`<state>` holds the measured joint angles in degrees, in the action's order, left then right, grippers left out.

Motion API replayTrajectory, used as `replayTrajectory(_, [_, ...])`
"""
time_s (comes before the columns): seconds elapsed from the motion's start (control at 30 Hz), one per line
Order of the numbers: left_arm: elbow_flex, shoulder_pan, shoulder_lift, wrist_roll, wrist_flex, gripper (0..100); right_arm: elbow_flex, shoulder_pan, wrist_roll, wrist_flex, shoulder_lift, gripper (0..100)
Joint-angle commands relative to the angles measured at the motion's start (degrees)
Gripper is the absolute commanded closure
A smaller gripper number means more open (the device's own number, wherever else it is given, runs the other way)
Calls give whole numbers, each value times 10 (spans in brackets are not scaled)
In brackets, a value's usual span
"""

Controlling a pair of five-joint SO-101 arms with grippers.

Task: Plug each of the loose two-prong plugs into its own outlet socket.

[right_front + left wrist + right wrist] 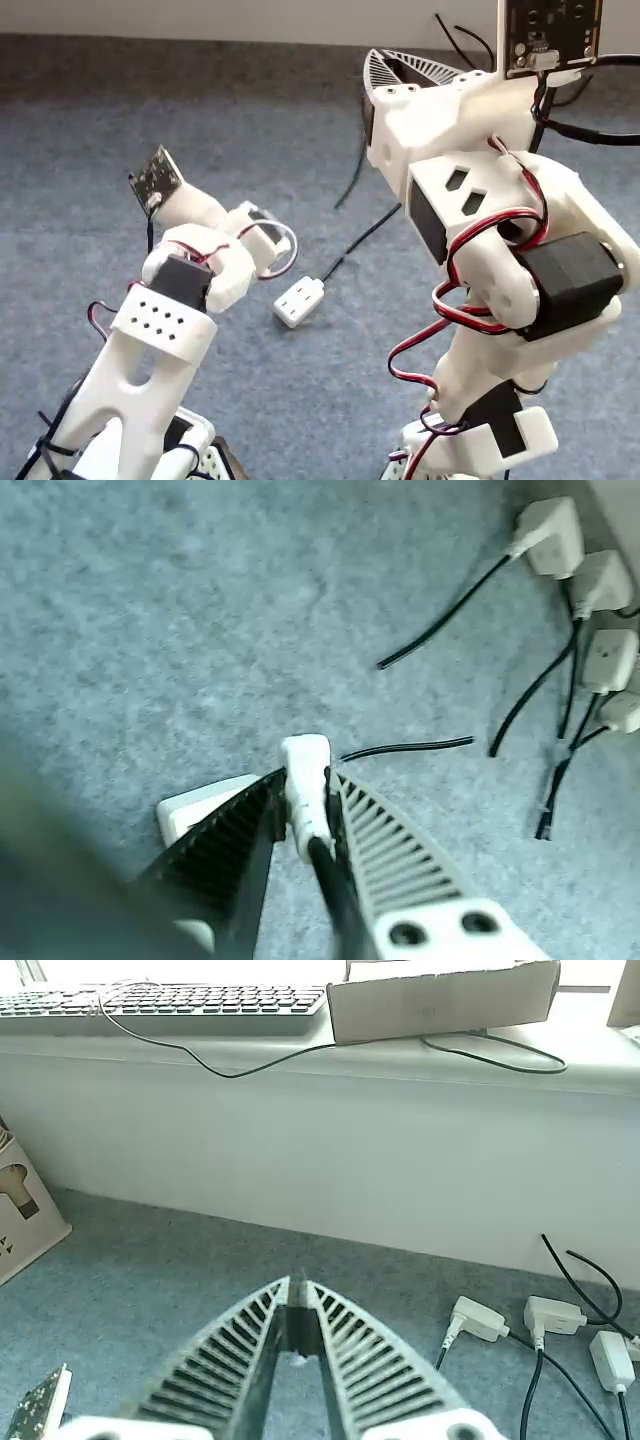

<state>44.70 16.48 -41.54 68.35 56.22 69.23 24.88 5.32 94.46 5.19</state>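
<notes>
Item 1. The grey-blue, carpet-covered counter (200,130) carries both arms at its near edge.

Item 2. The left gripper (306,790) is on the near left. Its ribbed fingers (385,835) are closed firmly on a white plastic plug (304,755). The plug's black cord (330,880) runs back between them.

Item 3. A white rectangular outlet block (298,301) lies flat at mid-counter, between the two arms and just right of the left gripper. In the left wrist view it sits to the left of the held plug, partly hidden by one finger. The plug does not touch it.

Item 4. The right gripper (297,1302) is raised high on the right, farther back. Its fingertips meet, with only a thin dark slit behind them. No object is seen in its grasp.

Item 5. Several loose white plugs (478,1318) with thin black cords (530,1390) lie in a row on the far side of the counter, at the foot of a white wall (300,1150). They are well apart from the outlet block.

Item 6. Above the wall, a ledge (200,1045) holds a grey keyboard (170,1000) and a pale cardboard box (440,998).
</notes>
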Motion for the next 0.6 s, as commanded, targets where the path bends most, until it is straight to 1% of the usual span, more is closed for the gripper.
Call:
replayTrajectory(0.0, [23,9,-37,-4,15,992,15,-3,-2,0,5,991])
replayTrajectory(0.2, [87,52,-51,-5,11,992,15,-3,-1,0,5,991])
replayTrajectory(0.43, [92,60,-50,-5,14,992,15,-3,-1,0,6,991])
replayTrajectory(0.57, [116,61,-50,-5,10,992,15,-3,-1,0,6,991])
